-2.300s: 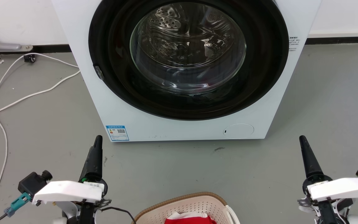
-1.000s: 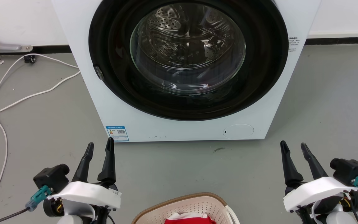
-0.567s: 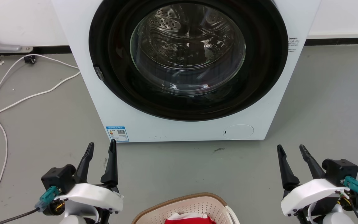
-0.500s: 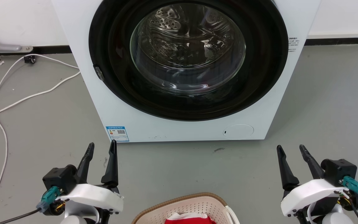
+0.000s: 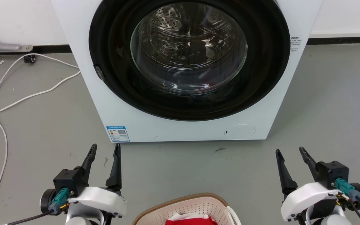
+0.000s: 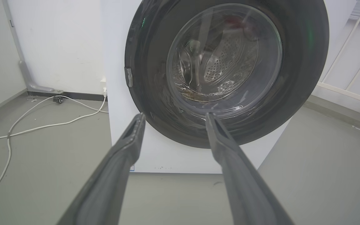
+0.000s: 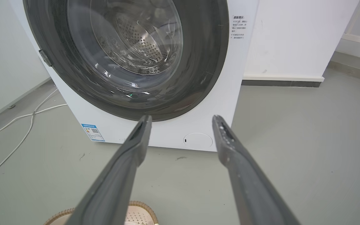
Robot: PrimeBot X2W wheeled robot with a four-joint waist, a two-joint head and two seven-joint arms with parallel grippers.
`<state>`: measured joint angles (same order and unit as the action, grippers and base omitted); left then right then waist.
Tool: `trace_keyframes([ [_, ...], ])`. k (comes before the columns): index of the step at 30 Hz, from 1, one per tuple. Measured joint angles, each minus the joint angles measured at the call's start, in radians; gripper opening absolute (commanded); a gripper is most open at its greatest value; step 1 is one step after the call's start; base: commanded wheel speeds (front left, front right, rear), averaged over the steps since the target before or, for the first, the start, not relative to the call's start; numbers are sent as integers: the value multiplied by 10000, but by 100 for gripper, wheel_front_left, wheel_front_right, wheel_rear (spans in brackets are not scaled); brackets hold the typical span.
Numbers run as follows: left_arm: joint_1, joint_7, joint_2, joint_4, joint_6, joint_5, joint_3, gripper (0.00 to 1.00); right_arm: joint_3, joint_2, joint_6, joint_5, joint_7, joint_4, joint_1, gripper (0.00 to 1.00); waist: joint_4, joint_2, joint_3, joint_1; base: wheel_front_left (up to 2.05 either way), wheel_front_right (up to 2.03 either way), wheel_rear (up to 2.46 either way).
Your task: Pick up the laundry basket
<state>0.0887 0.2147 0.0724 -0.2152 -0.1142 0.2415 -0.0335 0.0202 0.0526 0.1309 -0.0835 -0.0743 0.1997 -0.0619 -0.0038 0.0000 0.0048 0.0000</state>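
- Down at the bottom corners, your left gripper [image 5: 105, 147] and right gripper [image 5: 289, 150] stand open and empty, as before.
- Both are almost still beside the laundry basket [image 5: 183, 207], which sits low between them, untouched.
- You can likely go for its rim next.

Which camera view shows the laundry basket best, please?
The head view: the basket shows its far rim and perforated wall at the bottom edge, with a red cloth inside. The right wrist view catches a bit of its rim at the bottom edge. The left wrist view faces the washer.
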Motion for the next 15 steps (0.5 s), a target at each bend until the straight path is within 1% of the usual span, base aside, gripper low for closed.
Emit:
trace_keyframes([
  [8, 13, 136, 15, -123, 92, -652, -33, 100, 44, -2, 0, 677, -59, 25, 0, 100, -2, 0, 12, 0, 0, 0, 0],
  [15, 32, 267, 13, -194, 130, -1112, -15, 100, 98, -2, 0, 1035, -171, 40, -4, 100, -5, 0, 27, 0, 0, 0, 0],
])
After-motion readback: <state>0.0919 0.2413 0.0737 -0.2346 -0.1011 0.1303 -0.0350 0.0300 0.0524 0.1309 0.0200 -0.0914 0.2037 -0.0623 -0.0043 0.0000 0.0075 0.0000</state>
